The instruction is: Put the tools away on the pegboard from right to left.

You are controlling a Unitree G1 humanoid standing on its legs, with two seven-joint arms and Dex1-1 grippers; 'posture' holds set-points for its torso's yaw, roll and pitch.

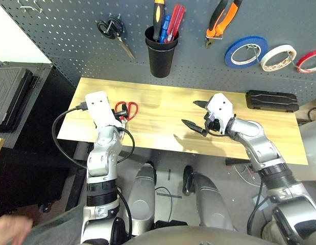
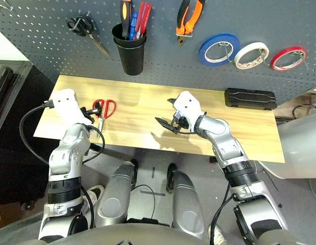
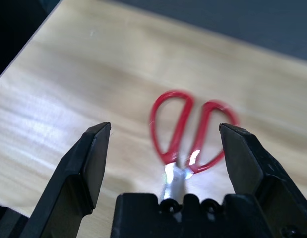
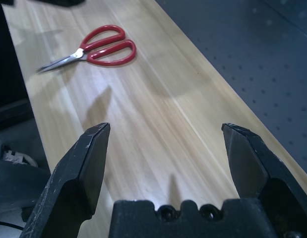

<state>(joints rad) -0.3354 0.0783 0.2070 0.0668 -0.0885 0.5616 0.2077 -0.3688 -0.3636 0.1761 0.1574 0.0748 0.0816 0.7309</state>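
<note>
Scissors with red handles (image 3: 175,134) lie on the desk (image 1: 163,102), between the wide-apart fingers of my left claw (image 3: 165,158), probably so I can pinch them. My right claw (image 4: 165,158) is wide too.

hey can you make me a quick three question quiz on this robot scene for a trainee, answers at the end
1. True or false: the pliers hang on the pegboard.
2. Which tool lies between the open fingers of the left claw as its wrist view looks down?
A. screwdriver
B. red-handled scissors
C. white tape
3. Fill in: the screwdriver stands in the black ____.

Key: 1 true; 2 B; 3 cup
</note>
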